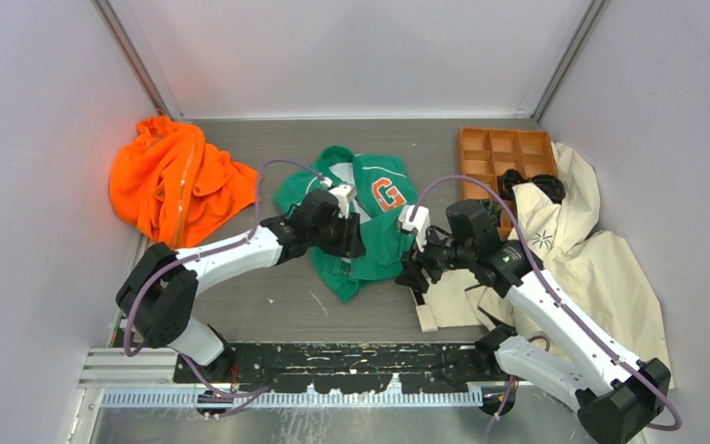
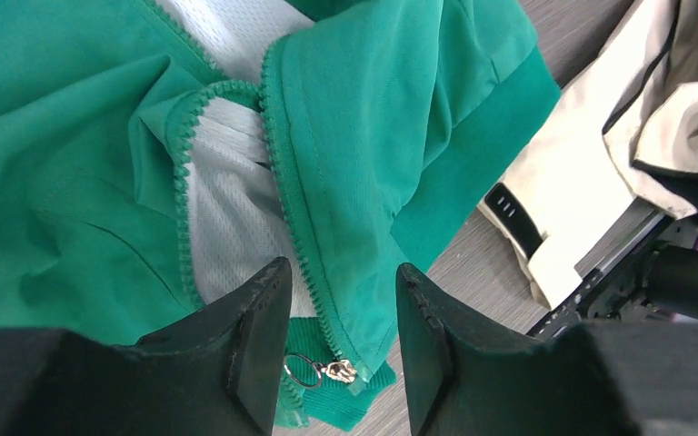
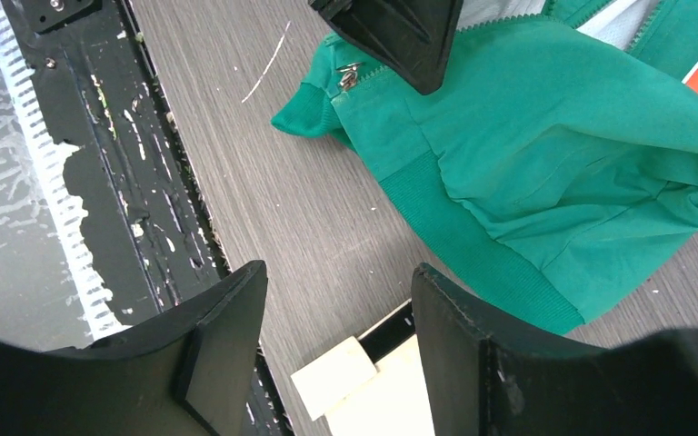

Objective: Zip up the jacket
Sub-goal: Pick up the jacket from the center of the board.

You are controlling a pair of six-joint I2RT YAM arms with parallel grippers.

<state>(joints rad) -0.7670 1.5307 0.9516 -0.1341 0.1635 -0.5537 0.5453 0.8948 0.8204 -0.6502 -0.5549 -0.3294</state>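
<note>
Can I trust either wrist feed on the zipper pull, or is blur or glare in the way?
Left wrist view: zipper pull fairly sharp and evenly lit inside the open left gripper, no glare. Right wrist view: pull small but in focus, by the jacket hem. Top external view: pull too small to make out; orange garment oversaturated, tinting the wall.
</note>
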